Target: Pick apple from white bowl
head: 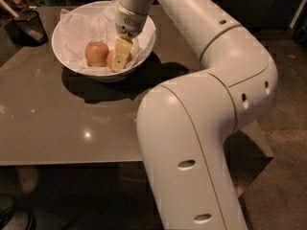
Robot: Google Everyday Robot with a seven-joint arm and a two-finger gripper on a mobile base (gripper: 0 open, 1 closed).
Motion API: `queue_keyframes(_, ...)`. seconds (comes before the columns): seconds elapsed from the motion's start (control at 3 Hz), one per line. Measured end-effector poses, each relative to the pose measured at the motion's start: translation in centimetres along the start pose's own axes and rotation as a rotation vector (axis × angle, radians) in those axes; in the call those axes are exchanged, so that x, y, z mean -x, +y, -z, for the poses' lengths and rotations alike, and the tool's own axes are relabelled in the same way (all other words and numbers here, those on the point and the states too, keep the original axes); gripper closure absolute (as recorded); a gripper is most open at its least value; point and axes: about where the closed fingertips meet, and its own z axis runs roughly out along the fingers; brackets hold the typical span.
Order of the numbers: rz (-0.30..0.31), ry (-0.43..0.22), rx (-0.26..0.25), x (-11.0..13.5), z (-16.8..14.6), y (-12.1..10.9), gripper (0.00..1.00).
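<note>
The white bowl (pixel 60 44) stands at the back left of the table, lined with crumpled white paper (pixel 81 24). A yellow-green apple with a pinkish blush (pixel 96 53) lies in it, left of centre. A redder apple (pixel 111 60) shows just to its right, mostly hidden. My gripper (pixel 120 55) reaches down into the bowl from above, right next to the redder apple and just right of the blushed apple. I cannot tell whether it touches either.
A small dark cup (pixel 29 26) stands at the table's far left corner, left of the bowl. The brown table (pixel 57 114) stretches toward the front. My large white arm (pixel 206 109) arches over the table's right side.
</note>
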Motion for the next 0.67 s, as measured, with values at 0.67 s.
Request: queue_keyframes(0.67,0.001,-0.002,0.015,-0.78,-0.99,-0.62,0.26)
